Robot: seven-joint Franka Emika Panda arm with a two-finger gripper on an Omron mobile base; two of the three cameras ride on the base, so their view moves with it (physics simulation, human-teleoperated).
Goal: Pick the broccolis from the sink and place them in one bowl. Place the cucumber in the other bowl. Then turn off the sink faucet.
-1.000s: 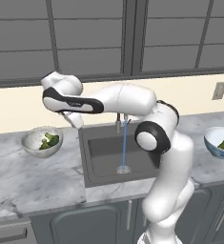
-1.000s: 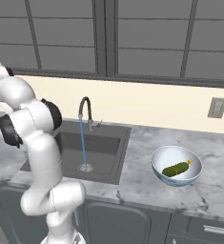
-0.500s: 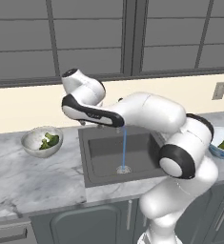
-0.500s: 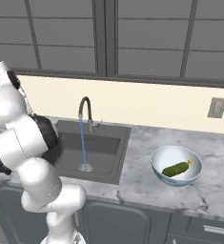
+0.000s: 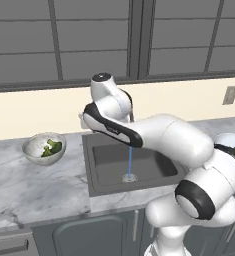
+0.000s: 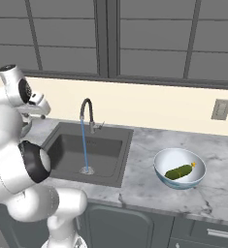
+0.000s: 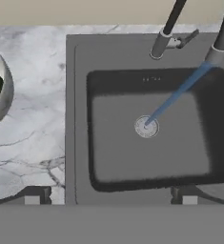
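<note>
From my hand camera the gripper (image 7: 111, 199) shows two finger tips set wide apart with nothing between them, so it is released, looking down into the sink (image 7: 151, 128). A blue stream of water (image 7: 173, 97) falls from the sink faucet (image 6: 88, 114) onto the drain (image 7: 146, 127). On the marble counter (image 5: 29, 185) left of the basin, the speckled bowl (image 5: 44, 148) holds the broccolis (image 5: 51, 147). To the right, the cucumber (image 6: 179, 171) lies in the blue-rimmed bowl (image 6: 179, 168).

two bowls (image 5: 43, 148) (image 6: 179, 168), one sink (image 7: 147, 128), one faucet (image 6: 87, 114), one cucumber (image 6: 179, 171)
</note>
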